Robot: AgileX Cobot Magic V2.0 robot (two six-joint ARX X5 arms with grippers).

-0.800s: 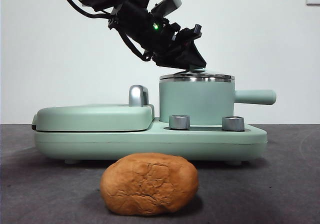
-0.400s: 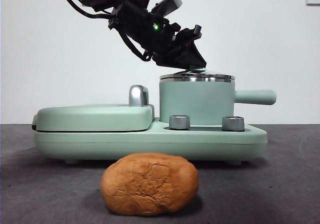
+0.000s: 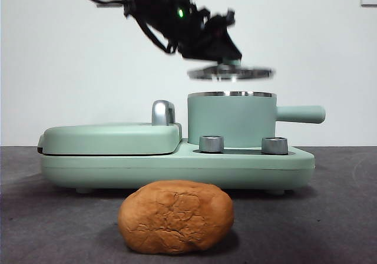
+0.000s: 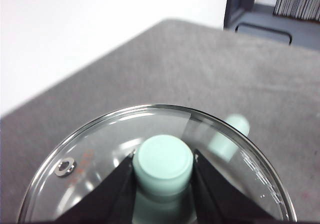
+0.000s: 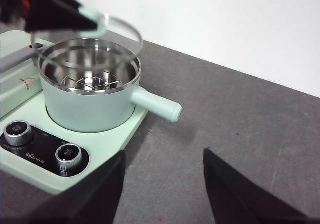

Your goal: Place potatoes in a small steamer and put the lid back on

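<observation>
**A:** So where was the lid (image 3: 231, 72) at that point? Off the pot?

**B:** Yep. The left gripper (image 3: 227, 56) had its two black jaws clamped on either side of the small mint-green knob (image 4: 163, 161), and the lid hung flat in the air right above the small steamer (image 3: 231, 119), a clear gap between the two. Half a second before, it was sitting on the steel rim with the gripper already at the knob, so it had just gone straight up.

**A:** And the bread roll?

**B:** Hadn't moved. The bread roll (image 3: 175, 216) lay on the dark grey table (image 3: 341, 217) near the front edge, just in front of the mint-green cooker base (image 3: 177, 167), nothing touching it. Oval, orange-brown, cracked wrinkly crust.

**A:** Other arm?

**B:** The right gripper (image 5: 162, 184) waited off to the handle side, jaws spread, nothing between them. Its camera looked down into the open pot: shiny steel inside with a wire rack (image 5: 87, 81) at the bottom, straight handle (image 5: 155, 105) sticking out.

**A:** Lid material?

**B:** Round clear glass with a steel rim and a tiny vent hole (image 4: 65, 166).
</observation>
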